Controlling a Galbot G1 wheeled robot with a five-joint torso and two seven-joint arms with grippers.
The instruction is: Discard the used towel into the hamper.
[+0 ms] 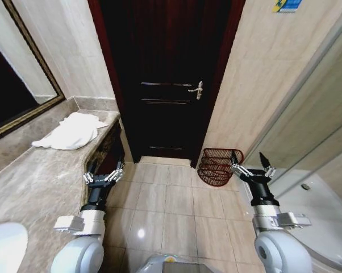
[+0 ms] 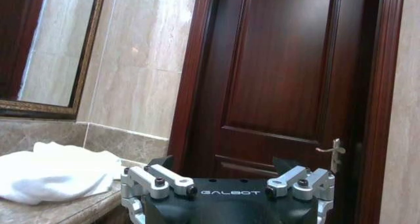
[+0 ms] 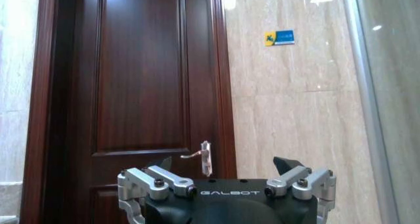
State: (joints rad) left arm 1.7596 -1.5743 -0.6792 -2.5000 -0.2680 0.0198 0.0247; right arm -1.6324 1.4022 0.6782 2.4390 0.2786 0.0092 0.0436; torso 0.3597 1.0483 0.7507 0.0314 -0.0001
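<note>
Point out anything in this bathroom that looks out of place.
The white towel lies crumpled on the marble counter rather than in the hamper, which looks tilted on the floor. Both grippers, left and right, are open and empty.

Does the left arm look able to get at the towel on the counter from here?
Probably yes. The left end effector, open, hangs off the counter's front edge; the white towel lies farther back on top, with nothing between them.

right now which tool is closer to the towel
The left tool, open beside the counter edge, is closer to the white towel on the counter. The right tool, also open, hovers near the hamper.
</note>
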